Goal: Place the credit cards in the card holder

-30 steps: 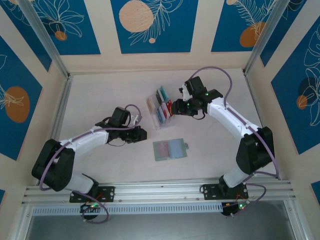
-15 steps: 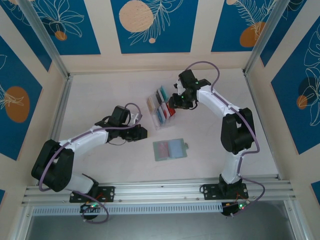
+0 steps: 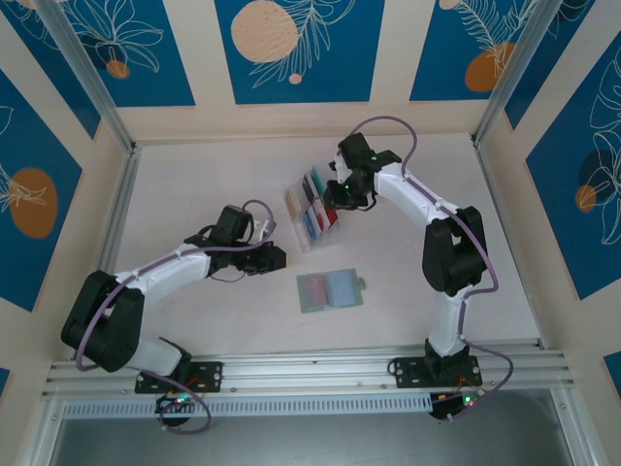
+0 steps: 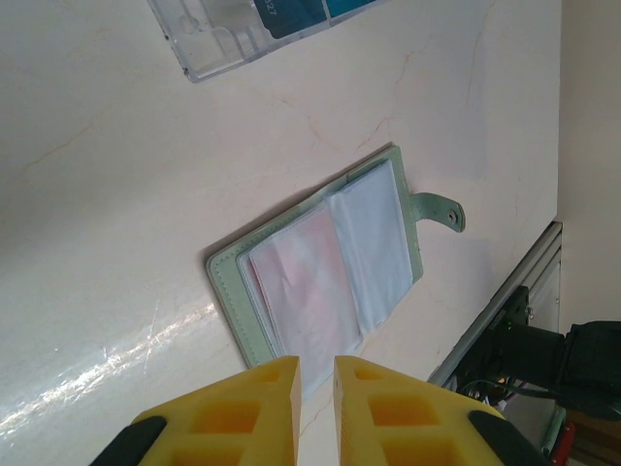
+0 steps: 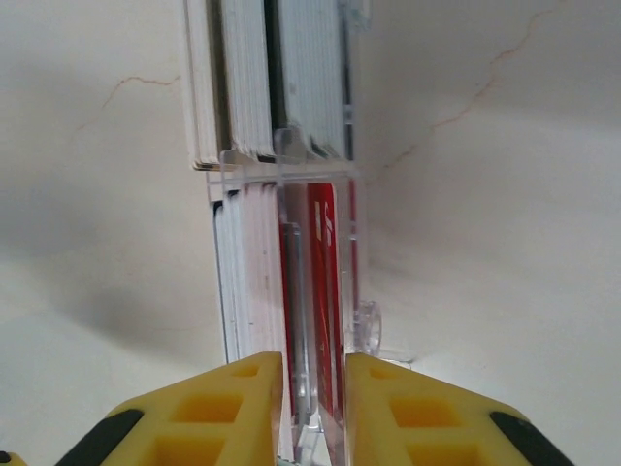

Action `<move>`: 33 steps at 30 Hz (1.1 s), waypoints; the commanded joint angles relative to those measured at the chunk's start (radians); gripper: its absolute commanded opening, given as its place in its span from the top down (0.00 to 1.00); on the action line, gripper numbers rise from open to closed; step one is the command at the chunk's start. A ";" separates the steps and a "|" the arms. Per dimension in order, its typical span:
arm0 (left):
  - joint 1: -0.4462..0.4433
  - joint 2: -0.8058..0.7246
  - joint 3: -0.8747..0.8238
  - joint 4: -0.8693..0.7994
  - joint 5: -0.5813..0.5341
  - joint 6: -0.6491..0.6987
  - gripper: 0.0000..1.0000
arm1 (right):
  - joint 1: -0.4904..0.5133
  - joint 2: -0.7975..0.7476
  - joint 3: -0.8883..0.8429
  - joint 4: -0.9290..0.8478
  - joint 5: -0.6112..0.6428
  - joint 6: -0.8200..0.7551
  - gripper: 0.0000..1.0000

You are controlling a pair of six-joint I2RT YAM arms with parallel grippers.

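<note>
Credit cards stand in a clear rack, upper centre of the top view. Card holder lies open below it. Right gripper fingers closely straddle a red card; contact cannot be told. Left gripper fingers nearly together, empty.

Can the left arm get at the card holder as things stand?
Probably yes: the card holder lies open on the table just beyond the left gripper, with nothing between them.

no legible text anywhere, small white print on a teal credit card, too blurred to read
</note>
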State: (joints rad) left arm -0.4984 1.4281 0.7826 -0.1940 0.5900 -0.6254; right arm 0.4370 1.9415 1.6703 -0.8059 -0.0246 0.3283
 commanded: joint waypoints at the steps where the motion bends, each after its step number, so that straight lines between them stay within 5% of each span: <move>1: 0.011 0.015 -0.012 0.021 0.007 0.003 0.84 | 0.016 0.010 0.042 -0.034 0.013 -0.017 0.78; 14: 0.011 0.011 -0.019 0.023 0.009 0.003 0.84 | 0.028 0.064 0.082 -0.063 0.030 -0.026 0.78; 33: 0.011 0.023 -0.035 0.035 0.013 0.003 0.84 | 0.032 0.034 0.135 -0.100 0.059 -0.032 0.95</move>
State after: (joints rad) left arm -0.4984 1.4422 0.7601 -0.1654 0.5907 -0.6258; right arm 0.4591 2.0014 1.7618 -0.8871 0.0246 0.3092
